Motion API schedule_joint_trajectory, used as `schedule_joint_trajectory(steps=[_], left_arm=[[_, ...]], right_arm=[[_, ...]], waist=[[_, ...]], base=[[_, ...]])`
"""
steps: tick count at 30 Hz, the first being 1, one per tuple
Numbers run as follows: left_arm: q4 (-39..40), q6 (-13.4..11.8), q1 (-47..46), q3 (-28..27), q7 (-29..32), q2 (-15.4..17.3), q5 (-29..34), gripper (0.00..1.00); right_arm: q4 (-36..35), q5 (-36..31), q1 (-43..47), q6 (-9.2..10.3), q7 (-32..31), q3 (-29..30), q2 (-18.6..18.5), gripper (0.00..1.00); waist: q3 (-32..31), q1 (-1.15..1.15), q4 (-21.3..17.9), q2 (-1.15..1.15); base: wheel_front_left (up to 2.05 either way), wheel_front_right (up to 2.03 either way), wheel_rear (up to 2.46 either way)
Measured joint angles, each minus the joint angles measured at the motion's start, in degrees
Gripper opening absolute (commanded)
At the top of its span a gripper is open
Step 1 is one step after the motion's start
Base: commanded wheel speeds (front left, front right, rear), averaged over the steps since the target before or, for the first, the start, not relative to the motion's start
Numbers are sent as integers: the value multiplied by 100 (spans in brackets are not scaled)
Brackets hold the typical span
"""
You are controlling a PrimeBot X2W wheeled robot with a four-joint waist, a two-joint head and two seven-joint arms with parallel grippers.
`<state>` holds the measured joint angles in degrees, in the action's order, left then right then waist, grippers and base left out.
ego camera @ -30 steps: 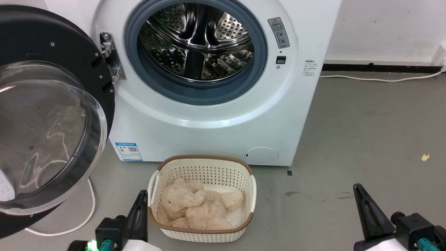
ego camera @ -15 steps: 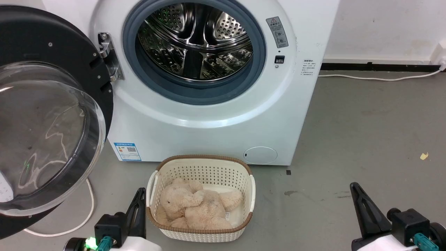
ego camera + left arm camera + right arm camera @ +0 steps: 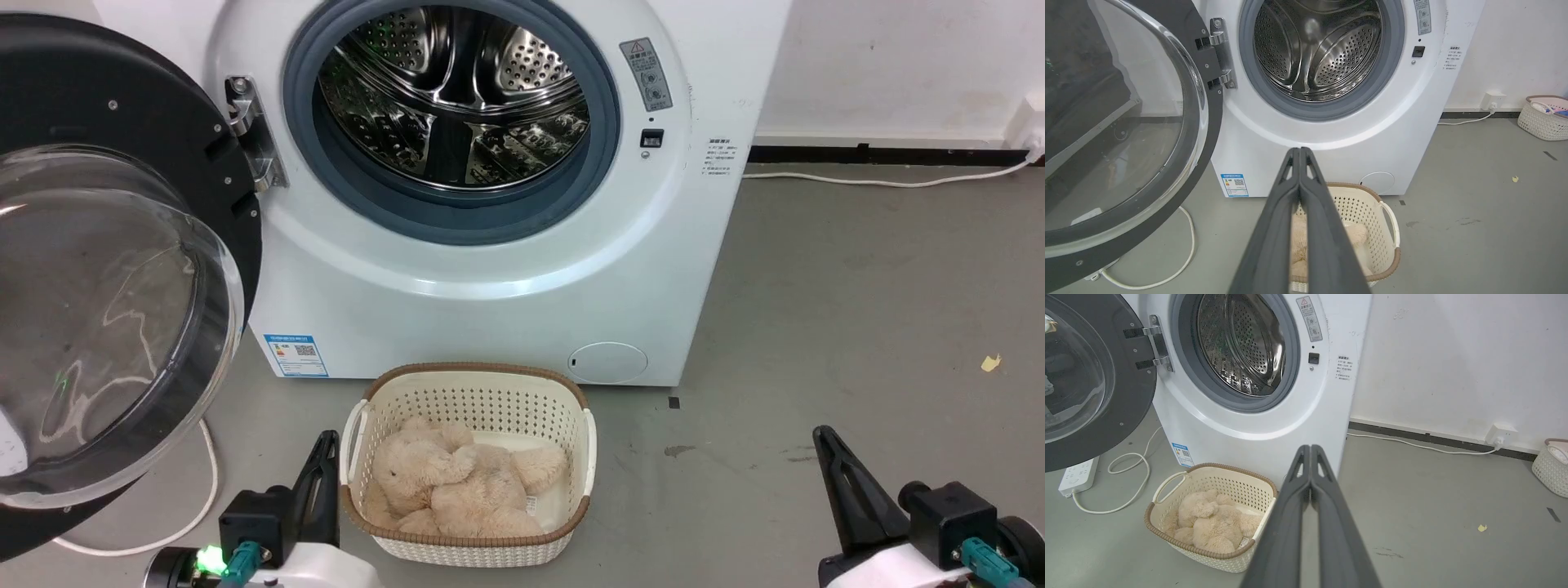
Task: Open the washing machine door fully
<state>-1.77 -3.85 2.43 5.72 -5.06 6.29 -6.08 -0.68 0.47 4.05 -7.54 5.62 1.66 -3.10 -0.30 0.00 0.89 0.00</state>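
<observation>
The washing machine door stands swung wide to the left of the white machine; its black ring and bulging glass bowl face me, hung on a metal hinge. The steel drum lies bare behind the grey seal. The door also shows in the left wrist view and the right wrist view. My left gripper is low beside the basket, fingers pressed together, holding nothing. My right gripper is low at the right over bare floor, also shut and empty.
A cream basket with a beige plush toy sits on the floor before the machine. A white cable and power strip lie under the door. Another basket stands by the right wall. Grey floor spreads to the right.
The whole picture has drifted slightly left and up, so the camera moved. Both grippers sit a little higher and further left in view. The door holds its angle.
</observation>
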Motion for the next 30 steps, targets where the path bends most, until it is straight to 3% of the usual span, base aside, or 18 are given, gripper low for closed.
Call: schedule_joint_trajectory(steps=[30], left_arm=[[110,268,-123,-398,353,-220,400,0]], right_arm=[[33,-3,-248,0,-402,-108,0,0]], waist=[[21,0,-65,0]], base=[[0,0,0]])
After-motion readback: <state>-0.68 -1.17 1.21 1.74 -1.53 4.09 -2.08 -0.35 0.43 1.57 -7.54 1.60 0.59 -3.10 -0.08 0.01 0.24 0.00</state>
